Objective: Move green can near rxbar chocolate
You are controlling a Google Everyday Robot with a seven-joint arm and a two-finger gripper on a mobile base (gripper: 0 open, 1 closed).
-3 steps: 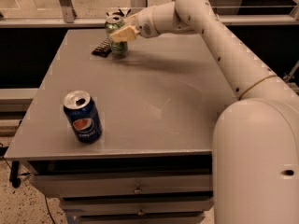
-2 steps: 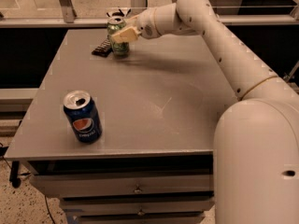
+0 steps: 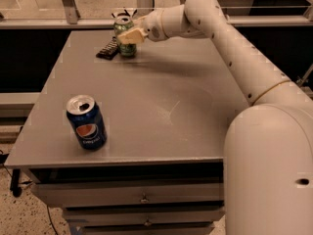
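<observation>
The green can point(image 3: 124, 35) stands upright at the far left of the grey table point(image 3: 161, 106), right beside the rxbar chocolate point(image 3: 107, 49), a flat black bar lying just to its left. My gripper point(image 3: 128, 33) is at the can, with a pale finger point(image 3: 131, 35) across the can's front. The white arm point(image 3: 230, 43) reaches in from the right. The far finger is hidden behind the can.
A blue Pepsi can point(image 3: 87, 122) stands upright near the table's front left corner. The robot's white body point(image 3: 269, 170) fills the lower right. Drawers point(image 3: 142, 199) sit under the table's front edge. A railing point(image 3: 68, 4) runs behind the table.
The can and gripper stay at the far left by the bar; the gripper shifted only slightly. The Pepsi can has not moved.
</observation>
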